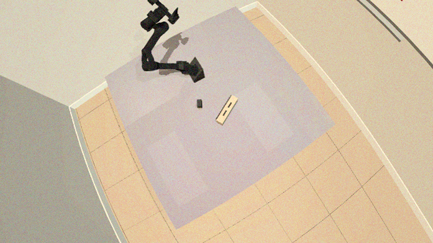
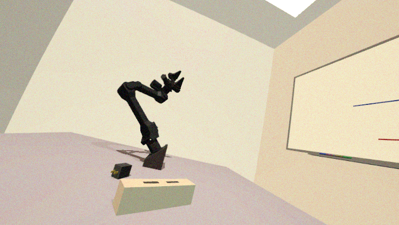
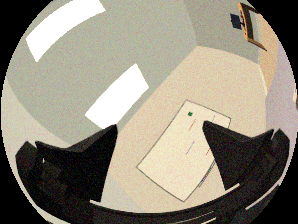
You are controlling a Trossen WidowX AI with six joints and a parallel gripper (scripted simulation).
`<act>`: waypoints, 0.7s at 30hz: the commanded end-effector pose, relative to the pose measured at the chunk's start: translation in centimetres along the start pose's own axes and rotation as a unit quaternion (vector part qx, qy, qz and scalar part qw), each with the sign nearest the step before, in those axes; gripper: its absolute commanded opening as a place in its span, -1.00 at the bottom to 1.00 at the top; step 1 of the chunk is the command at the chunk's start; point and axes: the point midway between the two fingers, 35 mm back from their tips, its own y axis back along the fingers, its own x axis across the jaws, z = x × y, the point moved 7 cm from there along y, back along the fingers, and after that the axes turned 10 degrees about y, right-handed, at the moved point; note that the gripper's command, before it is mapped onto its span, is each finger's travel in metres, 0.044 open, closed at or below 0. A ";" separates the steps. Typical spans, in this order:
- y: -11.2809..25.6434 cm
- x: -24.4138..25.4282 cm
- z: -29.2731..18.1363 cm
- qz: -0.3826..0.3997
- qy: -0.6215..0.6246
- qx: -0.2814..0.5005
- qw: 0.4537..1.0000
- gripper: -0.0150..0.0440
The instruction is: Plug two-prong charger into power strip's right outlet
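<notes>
The black two-prong charger [image 1: 199, 103] [image 2: 122, 170] lies on the table top. Its brass prongs [image 2: 114, 171] stick out sideways, toward the left of the exterior view. The cream power strip [image 1: 221, 119] [image 2: 156, 198] lies near it with its two dark outlet slots facing up; the two do not touch. My gripper [image 1: 170, 1] [image 2: 182, 74] [image 3: 162, 127] is open and empty, raised high above the table, far from both. Its fingers point away from the table. The wrist view shows neither charger nor strip.
The arm's base [image 1: 197, 71] [image 2: 156, 159] stands on the pale mauve table top [image 1: 214, 185] [image 2: 55, 195], behind the charger and strip. A wall rises behind the arm. A whiteboard [image 2: 335, 111] [image 3: 167, 165] hangs on the side wall.
</notes>
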 end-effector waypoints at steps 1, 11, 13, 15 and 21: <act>-1.6 -0.6 -0.4 -0.011 0.026 -0.008 1.000 1.00; -4.9 -2.5 -0.4 -0.040 0.062 -0.027 0.997 1.00; -5.5 -3.0 -0.4 -0.047 0.072 -0.029 0.996 1.00; -6.2 -3.4 -0.5 -0.054 0.083 -0.032 0.995 1.00; -8.2 -4.9 -0.5 -0.076 0.115 -0.036 0.990 1.00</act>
